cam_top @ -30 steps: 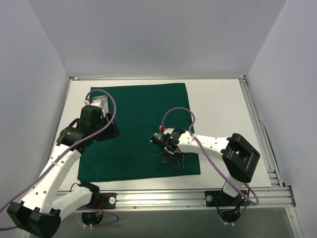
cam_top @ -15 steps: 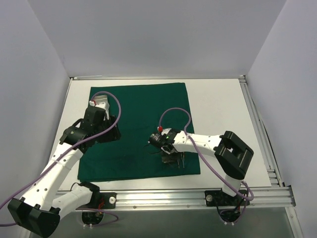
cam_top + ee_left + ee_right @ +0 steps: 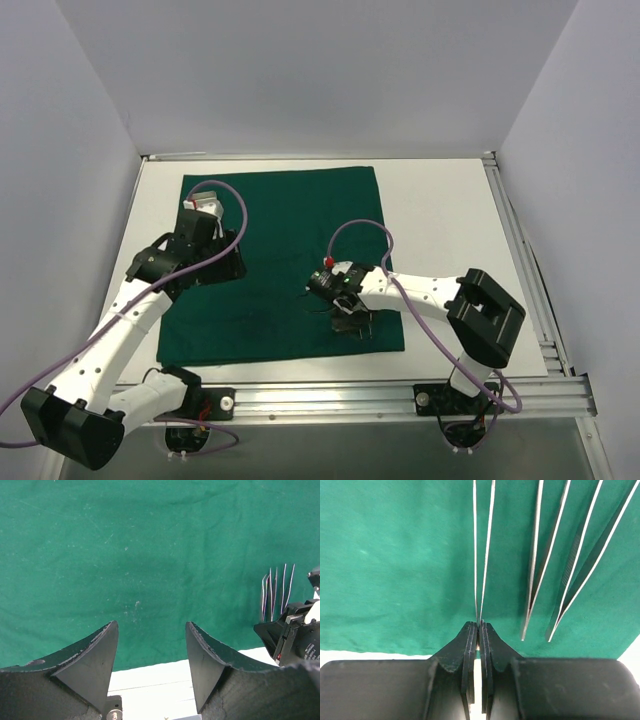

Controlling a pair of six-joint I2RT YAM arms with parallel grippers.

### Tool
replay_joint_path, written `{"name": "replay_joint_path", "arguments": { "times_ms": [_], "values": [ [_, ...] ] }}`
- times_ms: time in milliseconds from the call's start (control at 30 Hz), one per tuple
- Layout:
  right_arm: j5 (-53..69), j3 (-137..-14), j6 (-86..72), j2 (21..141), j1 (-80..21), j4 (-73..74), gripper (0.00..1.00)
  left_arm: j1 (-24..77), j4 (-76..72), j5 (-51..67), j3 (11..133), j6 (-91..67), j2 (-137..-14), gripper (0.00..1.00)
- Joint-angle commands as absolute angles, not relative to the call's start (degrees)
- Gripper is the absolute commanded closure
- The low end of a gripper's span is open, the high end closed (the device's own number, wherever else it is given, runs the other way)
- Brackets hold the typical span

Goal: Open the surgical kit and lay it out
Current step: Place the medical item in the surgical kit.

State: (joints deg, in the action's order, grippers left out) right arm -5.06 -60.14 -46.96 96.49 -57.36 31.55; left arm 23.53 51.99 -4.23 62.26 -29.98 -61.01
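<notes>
The dark green cloth wrap (image 3: 290, 230) lies spread flat on the white table. My right gripper (image 3: 348, 318) is low over its near right corner. In the right wrist view it (image 3: 478, 626) is shut on the near end of slim steel tweezers (image 3: 475, 555), which point away over the cloth (image 3: 395, 555). Two more slim steel instruments (image 3: 529, 615) lie beside them on the right. My left gripper (image 3: 222, 264) is open and empty over the cloth's left part; its fingers (image 3: 100, 650) frame cloth (image 3: 150, 545) and the near table edge. The metal tray is partly in view at the cloth's far left corner.
The left wrist view shows the steel instruments (image 3: 275, 592) and the right arm's wrist (image 3: 295, 635) at its right edge. White table (image 3: 450, 230) borders the cloth on the right. An aluminium rail (image 3: 400, 395) runs along the near edge. Grey walls enclose the table.
The left arm has shifted slightly toward the far right. The right arm's elbow swung left and back, while its gripper stayed shut on the tweezers at the same spot.
</notes>
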Motion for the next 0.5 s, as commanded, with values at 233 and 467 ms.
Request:
{"name": "replay_joint_path", "arguments": {
  "times_ms": [233, 467],
  "values": [
    [-4.22, -56.87, -48.87, 94.04, -56.95, 32.08, 1.00, 22.94, 51.50, -3.08, 64.60, -30.59, -61.79, 0.35],
    [-3.69, -57.57, -47.37, 96.33, -56.51, 31.46, 1.00, 22.41, 51.50, -2.81, 65.39, -30.24, -62.75, 0.35]
  ]
}}
